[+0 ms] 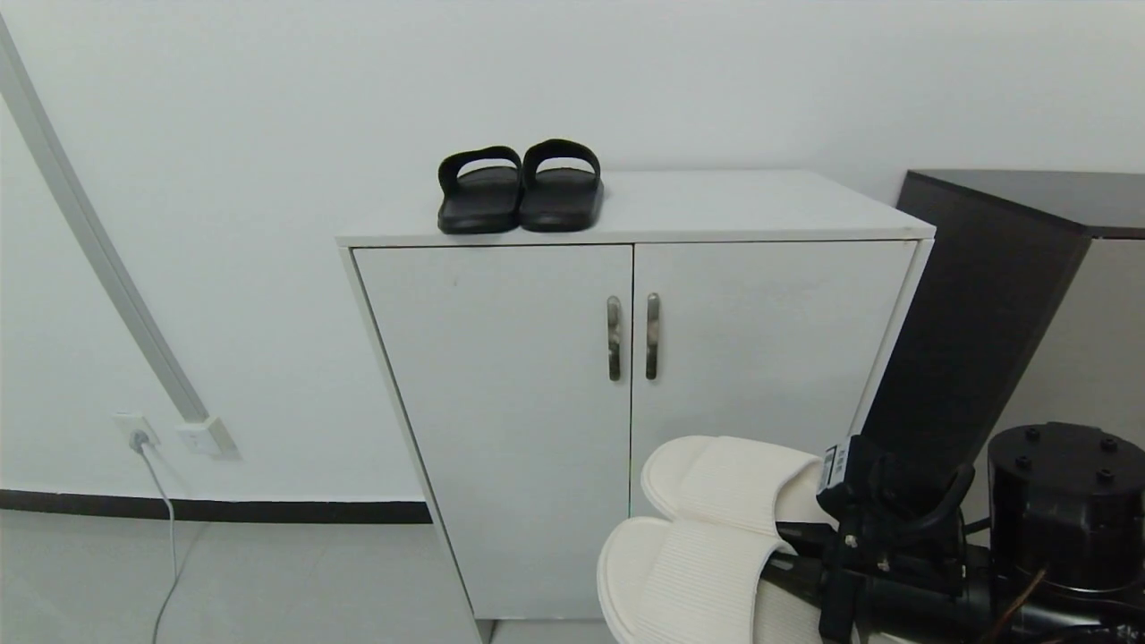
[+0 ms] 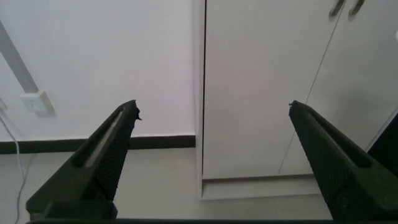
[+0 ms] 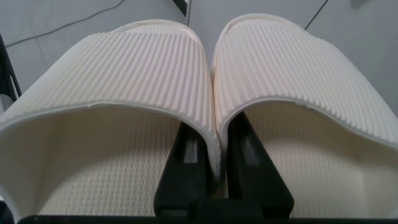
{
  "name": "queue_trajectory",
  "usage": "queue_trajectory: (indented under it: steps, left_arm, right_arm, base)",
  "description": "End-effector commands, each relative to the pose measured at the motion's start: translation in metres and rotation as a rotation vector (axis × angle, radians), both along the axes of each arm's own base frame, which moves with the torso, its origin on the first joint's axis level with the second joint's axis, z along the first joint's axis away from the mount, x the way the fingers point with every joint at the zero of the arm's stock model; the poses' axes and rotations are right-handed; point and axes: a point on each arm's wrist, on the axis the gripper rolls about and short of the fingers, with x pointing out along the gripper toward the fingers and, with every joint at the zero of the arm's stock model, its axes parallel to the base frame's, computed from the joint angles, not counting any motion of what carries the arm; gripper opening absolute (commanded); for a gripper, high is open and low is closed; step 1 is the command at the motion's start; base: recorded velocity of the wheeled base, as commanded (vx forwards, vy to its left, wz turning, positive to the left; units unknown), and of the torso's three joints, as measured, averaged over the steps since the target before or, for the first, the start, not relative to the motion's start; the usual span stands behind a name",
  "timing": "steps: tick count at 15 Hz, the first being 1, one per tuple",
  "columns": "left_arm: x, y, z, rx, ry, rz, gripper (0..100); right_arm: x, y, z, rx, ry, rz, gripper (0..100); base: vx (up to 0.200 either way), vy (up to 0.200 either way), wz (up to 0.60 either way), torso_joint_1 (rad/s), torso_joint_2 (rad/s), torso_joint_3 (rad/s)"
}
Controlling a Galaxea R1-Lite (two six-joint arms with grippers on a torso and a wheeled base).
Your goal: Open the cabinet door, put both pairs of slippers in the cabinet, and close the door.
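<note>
On top of the cabinet (image 1: 501,402), the black slippers (image 1: 519,190) are sitting side by side, and both doors are sitting shut. Low in front of the right door, I am gripping the white slippers (image 1: 707,528) with the right gripper (image 3: 214,168), pinching their inner sides together. My left gripper (image 2: 212,109) is hanging wide open, facing the cabinet's lower left corner.

Left gripper (image 2: 212,107) fingers (image 2: 106,155) spread, facing closed cabinet (image 2: 261,93)
</note>
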Motion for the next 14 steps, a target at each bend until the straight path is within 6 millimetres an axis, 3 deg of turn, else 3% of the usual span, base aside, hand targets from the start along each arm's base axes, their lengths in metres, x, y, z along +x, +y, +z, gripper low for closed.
queue_trajectory:
  steps: [1, 5, 14]
  left_arm:
    - [0.0000, 0.0000, 0.0004, 0.000, 0.000, 0.000, 100]
    - [0.0000, -0.0001, 0.0003, 0.002, 0.001, -0.003, 100]
    - [0.0015, -0.0001, 0.0044, 0.003, 0.015, -0.005, 100]
  right_arm:
    - [-0.0007, -0.0005, 0.0009, 0.003, -0.003, 0.002, 0]
    - [-0.0019, -0.0011, -0.0009, -0.002, 0.001, 0.005, 0]
    - [-0.0040, -0.0027, -0.0027, 0.006, -0.005, 0.005, 0]
  base:
    - [0.000, 0.000, 0.00, -0.085, 0.44, 0.369]
    - [0.000, 0.000, 0.00, -0.038, 0.40, 0.352]
    - [0.000, 0.000, 0.00, 0.000, 0.00, 0.000]
